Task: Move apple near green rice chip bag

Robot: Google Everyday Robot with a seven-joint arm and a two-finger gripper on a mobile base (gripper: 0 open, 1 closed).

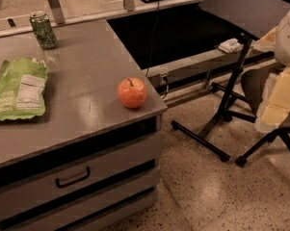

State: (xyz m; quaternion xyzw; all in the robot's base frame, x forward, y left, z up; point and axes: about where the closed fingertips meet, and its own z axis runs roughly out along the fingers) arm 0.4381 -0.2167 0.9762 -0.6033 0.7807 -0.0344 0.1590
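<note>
The apple (132,93) is round, red-orange and shiny with a short dark stem. It sits on the grey counter (86,76) close to its right front corner. The green rice chip bag (18,89) lies flat at the counter's left side, its white nutrition label facing up. A wide stretch of bare counter separates the apple from the bag. The gripper is in view at the right edge, and nothing holds or touches the apple.
A small green drink can (43,30) stands at the counter's back left. The counter's right edge drops off just beyond the apple. A drawer with a dark handle (72,177) is below. A black folding stand (226,105) and an office chair (272,105) stand on the speckled floor at right.
</note>
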